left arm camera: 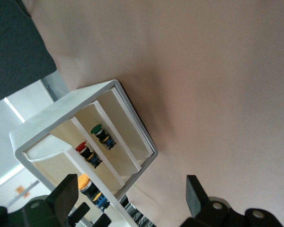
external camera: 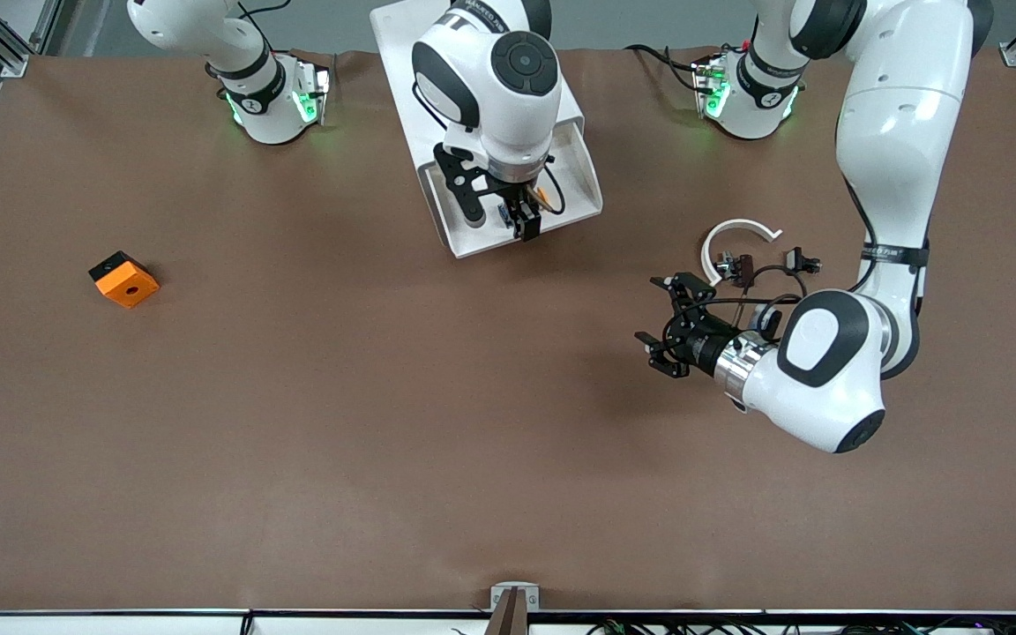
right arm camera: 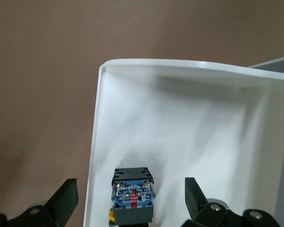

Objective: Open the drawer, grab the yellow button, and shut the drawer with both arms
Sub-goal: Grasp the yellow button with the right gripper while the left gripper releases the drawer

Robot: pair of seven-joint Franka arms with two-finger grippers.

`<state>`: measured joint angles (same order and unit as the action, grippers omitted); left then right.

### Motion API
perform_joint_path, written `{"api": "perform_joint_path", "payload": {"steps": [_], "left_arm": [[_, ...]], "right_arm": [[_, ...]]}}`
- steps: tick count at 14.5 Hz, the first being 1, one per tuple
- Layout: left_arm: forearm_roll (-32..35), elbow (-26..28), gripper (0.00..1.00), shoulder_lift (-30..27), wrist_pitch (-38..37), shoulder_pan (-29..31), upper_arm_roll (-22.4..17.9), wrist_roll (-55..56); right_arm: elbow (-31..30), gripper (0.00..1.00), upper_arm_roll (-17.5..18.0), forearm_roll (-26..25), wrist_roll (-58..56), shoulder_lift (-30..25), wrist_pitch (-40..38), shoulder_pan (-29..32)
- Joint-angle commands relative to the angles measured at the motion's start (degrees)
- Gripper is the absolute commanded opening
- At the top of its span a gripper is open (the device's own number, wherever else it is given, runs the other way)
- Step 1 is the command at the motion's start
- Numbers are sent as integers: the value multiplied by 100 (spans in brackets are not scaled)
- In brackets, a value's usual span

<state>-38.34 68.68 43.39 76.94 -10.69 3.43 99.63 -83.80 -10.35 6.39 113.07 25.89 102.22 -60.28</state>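
A: Drawer (external camera: pixel 521 198) pulled out of the white cabinet (external camera: pixel 437 53) at the middle of the desk (external camera: pixel 384 423), near the arm bases; button (right arm camera: pixel 132 196) lying inside on the drawer floor, close to one side wall, yellow-orange cap only peeking out under the dark body.

B: Right hand (external camera: pixel 526 219) directly over it, fingers (right arm camera: pixel 66 198) spread wide on either side of the button, nothing gripped yet.

A: And the left hand (external camera: pixel 668 326)?

B: High over the bare desk toward the left arm's end, turned sideways to face the cabinet front; wide open too, empty, apparently waiting; near the black-brown clips with the white curved band (external camera: pixel 742 242); orange block (external camera: pixel 124 280) well apart at the right arm's end.

A: Handling?

B: Probably very light, hard plastic, stiff; likely to skid or roll on the smooth tray if nudged; best pinched across the squarish dark body, not the round cap; side wall close by, so little room for one finger.

A: Drawer itself looks light, thin-walled; likely slides easily; gentle, square push on the front for closing.
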Motion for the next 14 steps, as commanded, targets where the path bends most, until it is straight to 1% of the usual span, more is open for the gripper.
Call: {"api": "perform_joint_path", "payload": {"steps": [1,2,3,5,6,8,9,10,12,14], "left_arm": [[265,66,100,-470,-21,66,-166,-582],[483,75,100,-558,-30,67,-280,-750],[920,84,100,-646,-21,23,-290,-952],[1616,84,100,-647,-4,-38,-255,-1435],[1723,84,100,-656,66,-30,-255,-1707],[1759,75,100,-673,154,-12,-281,-2471],[1794,84,100,-735,163,-38,-298,-2840],[1986,84,100,-805,163,-39,-281,-3096],[2347,92,100,-919,163,-91,-228,-3291],[2392,93,100,-937,163,-170,-220,-3475]], "right_arm": [[-40,100,-38,-94,259,65,131,-151],[-40,100,-38,-102,259,74,140,-151],[-40,100,-29,-94,259,83,166,-168],[-40,71,-29,-94,259,83,175,-169],[-40,58,-29,-94,250,83,175,-169],[-31,39,-29,-85,233,83,175,-151],[-31,35,-29,-85,189,83,167,-134],[-31,35,-29,-85,180,83,166,-125],[4,34,-29,-85,171,83,140,-116],[74,33,-29,-76,154,74,140,-63]]}}
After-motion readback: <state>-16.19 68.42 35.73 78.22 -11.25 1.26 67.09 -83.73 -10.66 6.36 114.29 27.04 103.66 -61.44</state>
